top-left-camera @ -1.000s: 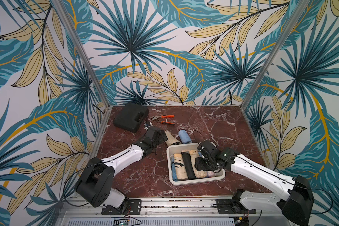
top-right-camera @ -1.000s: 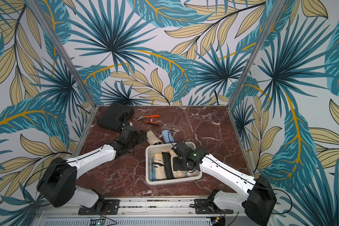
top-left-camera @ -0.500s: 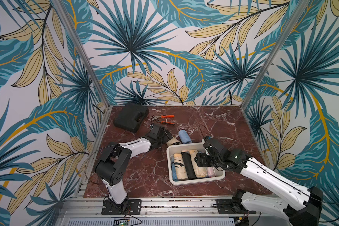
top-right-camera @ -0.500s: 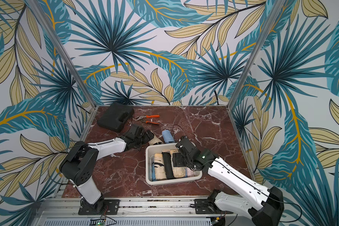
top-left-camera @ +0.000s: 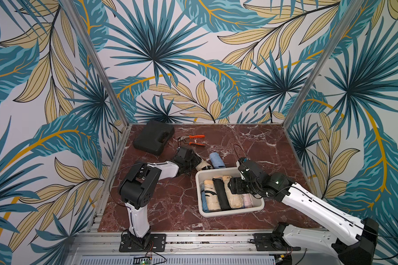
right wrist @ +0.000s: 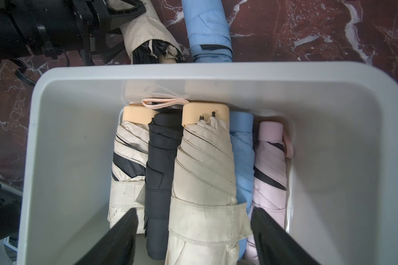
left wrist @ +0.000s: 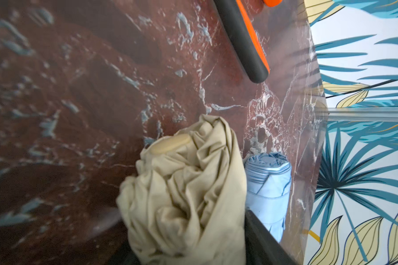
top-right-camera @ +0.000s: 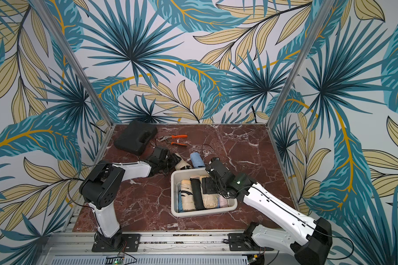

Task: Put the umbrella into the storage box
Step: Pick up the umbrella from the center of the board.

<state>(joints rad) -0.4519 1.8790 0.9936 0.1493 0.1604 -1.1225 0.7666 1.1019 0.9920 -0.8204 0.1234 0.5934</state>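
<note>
Table: red-brown marble-pattern slab (top-left-camera: 170,195) with patterned walls on three sides.
Storage box: white rectangular plastic tub with rounded corners (top-left-camera: 199,181), standing on the table in front of the right arm.
Box contents: six folded umbrellas lying side by side: blue, cream with a black panel (right wrist: 129,160), black (right wrist: 161,160), cream with a strap (right wrist: 205,165), blue (right wrist: 242,160) and pink (right wrist: 270,165).
Target umbrella: loosely folded beige fabric umbrella (left wrist: 186,195), outside the box and just beside its far wall, near the corner on the left arm's side.
Neighbour: rolled light-blue umbrella (top-left-camera: 216,159), on the table just beside the beige one and also outside the box.
Left gripper (top-left-camera: 199,161): closing around the beige umbrella, not yet gripping it. One black finger (left wrist: 262,241) is at its side. I cannot tell whether the umbrella is lifted off the table.
Right gripper (right wrist: 193,211): over the box with its fingers spread wide, one on each side of the strapped cream umbrella. It grips nothing.
Other items: black moulded case with a handle cut-out (top-left-camera: 153,137) and orange-handled pliers (top-left-camera: 194,140), both at the far end of the table.
</note>
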